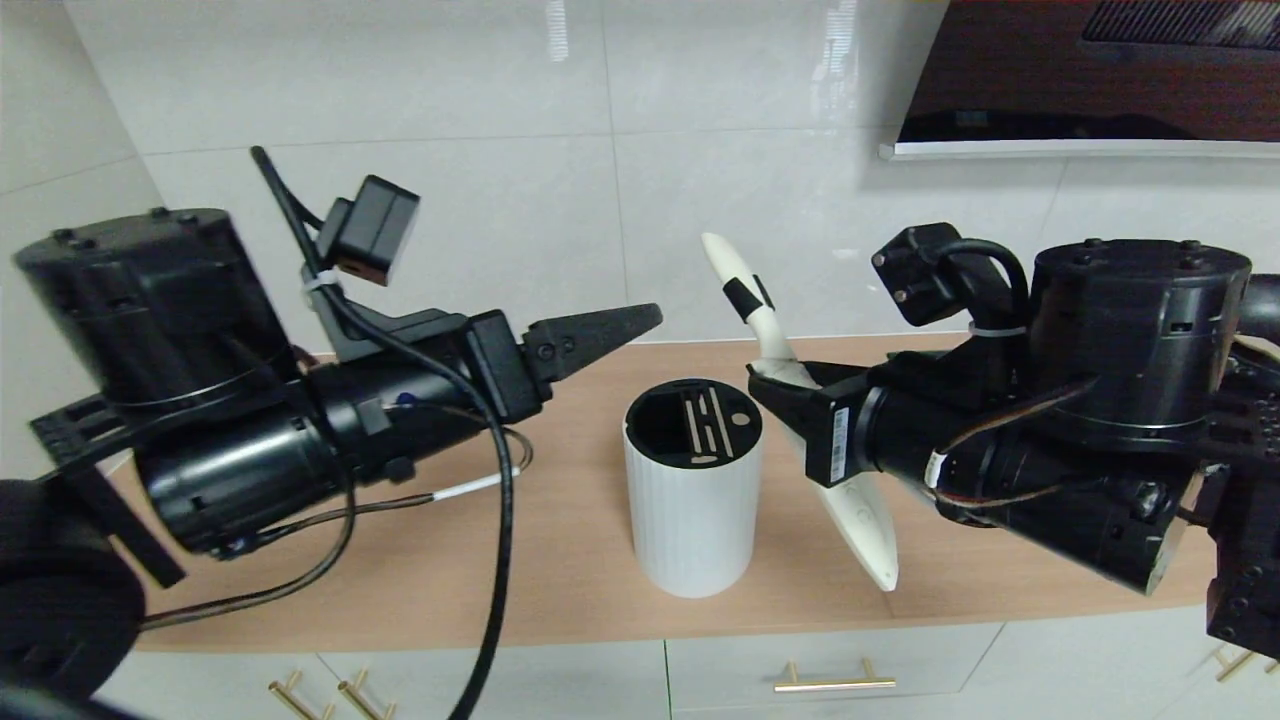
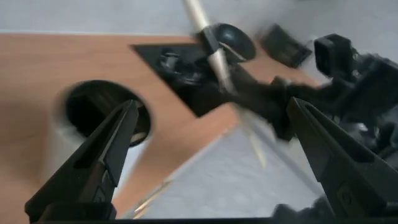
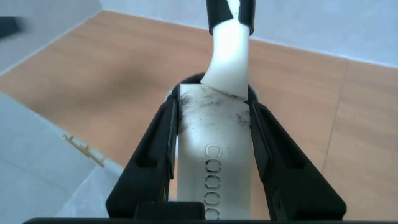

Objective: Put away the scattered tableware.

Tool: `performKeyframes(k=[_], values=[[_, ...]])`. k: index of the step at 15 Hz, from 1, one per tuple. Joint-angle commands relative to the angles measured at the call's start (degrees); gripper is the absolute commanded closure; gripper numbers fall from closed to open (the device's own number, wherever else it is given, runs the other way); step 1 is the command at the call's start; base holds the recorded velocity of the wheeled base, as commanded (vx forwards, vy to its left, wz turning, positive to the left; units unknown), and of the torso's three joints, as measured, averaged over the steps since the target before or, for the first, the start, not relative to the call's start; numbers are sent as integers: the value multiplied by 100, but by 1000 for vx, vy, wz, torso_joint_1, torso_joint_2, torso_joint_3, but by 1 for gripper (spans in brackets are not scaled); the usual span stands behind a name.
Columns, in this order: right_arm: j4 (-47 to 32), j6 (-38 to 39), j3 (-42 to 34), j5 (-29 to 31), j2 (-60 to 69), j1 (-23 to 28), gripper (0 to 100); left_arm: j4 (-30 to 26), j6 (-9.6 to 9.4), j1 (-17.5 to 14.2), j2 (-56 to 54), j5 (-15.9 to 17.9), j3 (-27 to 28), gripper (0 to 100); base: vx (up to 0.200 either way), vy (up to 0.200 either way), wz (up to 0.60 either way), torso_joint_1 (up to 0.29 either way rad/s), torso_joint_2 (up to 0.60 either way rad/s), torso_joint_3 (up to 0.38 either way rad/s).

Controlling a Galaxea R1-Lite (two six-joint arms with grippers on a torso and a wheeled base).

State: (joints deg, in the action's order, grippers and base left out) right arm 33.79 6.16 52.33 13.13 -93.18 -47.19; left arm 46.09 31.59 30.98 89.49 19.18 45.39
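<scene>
The right gripper (image 1: 787,386) is clamped across the flat middle of a white utensil (image 1: 868,527). The utensil hangs in the air with nothing resting on the counter (image 1: 560,570). In the head view its long axis runs from about 11 o'clock, the thin end with a black band, down to 5 o'clock, the broad tapered end.

The holder (image 1: 692,510), a white cylinder with a black slotted top, stands upright on the counter. It is just beside the utensil, at roughly 8 o'clock from the right gripper.

The left gripper (image 1: 640,321) hovers at about 10 o'clock from the holder, jaws spread wide and empty. The right arm has the load, but a handover is probably next: the left gripper closes on the thin upper end, then the right one releases the utensil. Which slot suits it is hard to tell, since the left wrist view is blurred.
</scene>
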Motion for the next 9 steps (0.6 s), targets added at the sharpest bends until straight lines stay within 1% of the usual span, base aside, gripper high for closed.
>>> performKeyframes(k=[1,3,8,9], values=[[13,8,-13,5,-130,-80,100,128,58,146,859,-169,454,0,0,0,0,0,0,0],[22,17,-22,14,-156,-97,100,137,58,225,912,-160,559,0,0,0,0,0,0,0],[49,158,-92,32,-130,-326,100,137,58,251,1299,-186,814,0,0,0,0,0,0,0],[49,158,-101,32,-130,-396,100,137,58,321,1413,-195,840,0,0,0,0,0,0,0]])
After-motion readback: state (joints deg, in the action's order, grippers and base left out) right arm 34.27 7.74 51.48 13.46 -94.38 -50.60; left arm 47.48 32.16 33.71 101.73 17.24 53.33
